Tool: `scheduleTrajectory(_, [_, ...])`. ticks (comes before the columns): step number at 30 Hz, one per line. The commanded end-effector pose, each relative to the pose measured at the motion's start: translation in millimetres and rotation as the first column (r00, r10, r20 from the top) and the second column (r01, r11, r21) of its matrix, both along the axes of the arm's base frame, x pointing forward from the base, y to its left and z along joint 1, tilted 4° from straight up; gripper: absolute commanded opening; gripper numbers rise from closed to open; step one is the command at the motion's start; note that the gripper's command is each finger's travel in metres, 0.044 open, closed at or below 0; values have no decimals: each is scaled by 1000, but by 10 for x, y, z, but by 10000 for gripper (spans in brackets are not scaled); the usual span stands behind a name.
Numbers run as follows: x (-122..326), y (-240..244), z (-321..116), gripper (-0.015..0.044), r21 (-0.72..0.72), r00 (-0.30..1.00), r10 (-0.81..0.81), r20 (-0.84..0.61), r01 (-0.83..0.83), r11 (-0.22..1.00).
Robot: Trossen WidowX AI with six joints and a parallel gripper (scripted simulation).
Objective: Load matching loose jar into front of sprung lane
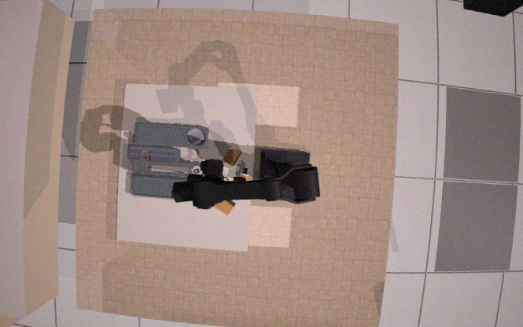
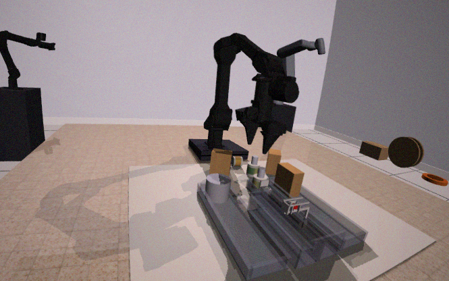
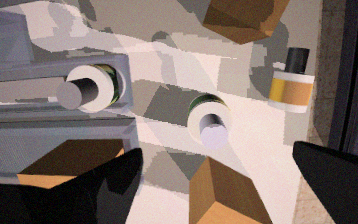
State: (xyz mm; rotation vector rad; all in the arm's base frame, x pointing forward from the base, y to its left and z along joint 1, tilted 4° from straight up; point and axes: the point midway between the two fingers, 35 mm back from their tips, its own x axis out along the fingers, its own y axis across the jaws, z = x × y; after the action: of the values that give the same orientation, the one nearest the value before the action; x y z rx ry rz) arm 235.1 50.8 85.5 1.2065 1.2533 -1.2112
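A white jar with a green label and grey cap point(image 3: 87, 92) stands at the front end of the middle clear lane point(image 2: 281, 216); it also shows in the side view point(image 2: 260, 178). The pusher plate with a red mark point(image 2: 296, 206) sits further back in that lane, apart from the jar. The matching loose jar point(image 3: 209, 122) stands upright on the white mat just in front of the lane, also in the side view point(image 2: 252, 167). My gripper point(image 3: 217, 152) point(image 2: 258, 144) is open and empty, hovering well above the loose jar. In the top view my arm point(image 1: 247, 189) hides the gripper.
An orange-labelled jar point(image 3: 291, 82) lies on its side near my base. Brown boxes stand beside the loose jar point(image 3: 242, 17) point(image 3: 225, 195), and one sits in the neighbouring lane point(image 2: 289, 178). A grey can point(image 2: 218, 188) fills the other outer lane's front.
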Motion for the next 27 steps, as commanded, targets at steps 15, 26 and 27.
scheduleTrajectory(15, [-21,18,-364,440,1,1000,2,-11,-2,1000])
scheduleTrajectory(26, [-26,23,-545,440,1,1000,2,-11,-2,1000])
scheduleTrajectory(27, [-27,24,-561,440,1,1000,2,-11,-2,1000])
